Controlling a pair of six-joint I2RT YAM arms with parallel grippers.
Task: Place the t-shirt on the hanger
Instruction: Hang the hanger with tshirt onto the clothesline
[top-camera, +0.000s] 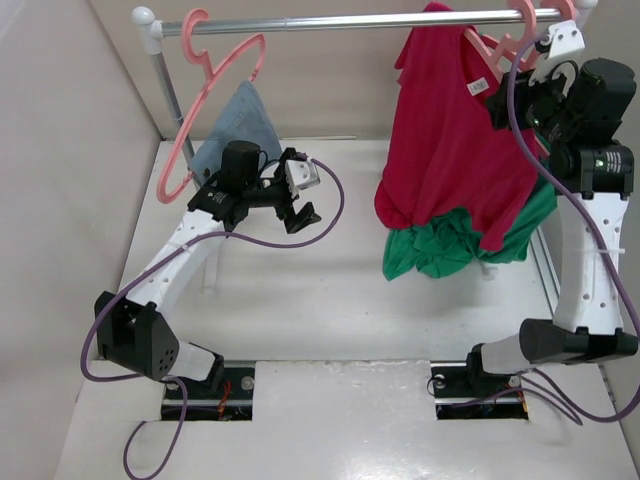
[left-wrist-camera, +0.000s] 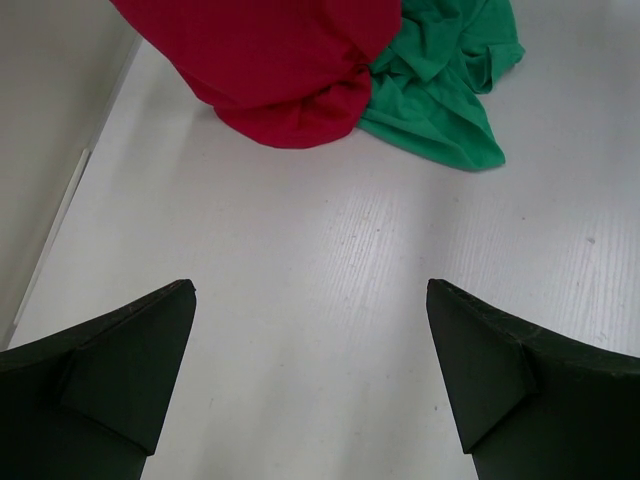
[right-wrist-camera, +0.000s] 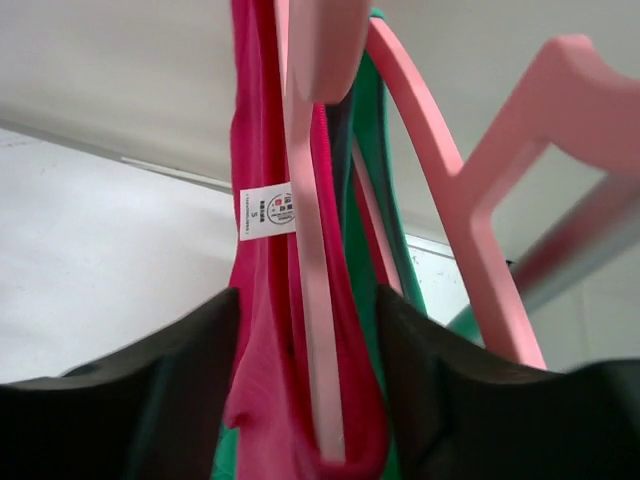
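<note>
The crimson t-shirt (top-camera: 445, 150) hangs from the pink hanger (top-camera: 487, 47) at the right end of the rail, bunched at its hem over the table. In the right wrist view its collar (right-wrist-camera: 255, 330) with the white label lies along the hanger's arm (right-wrist-camera: 312, 300). My right gripper (top-camera: 510, 98) is up by the rail, and its jaws (right-wrist-camera: 308, 295) are opening around the shirt's collar and that arm. My left gripper (top-camera: 300, 215) hangs open and empty over the table on the left, and its view (left-wrist-camera: 310, 290) shows the shirt's hem (left-wrist-camera: 280, 60) ahead.
A green top (top-camera: 440, 250) hangs behind the shirt on a second pink hanger (right-wrist-camera: 470, 230), its hem on the table (left-wrist-camera: 440, 100). A blue-grey garment (top-camera: 235, 125) hangs on another pink hanger (top-camera: 205, 100) at the rail's (top-camera: 350, 20) left end. Walls stand on both sides.
</note>
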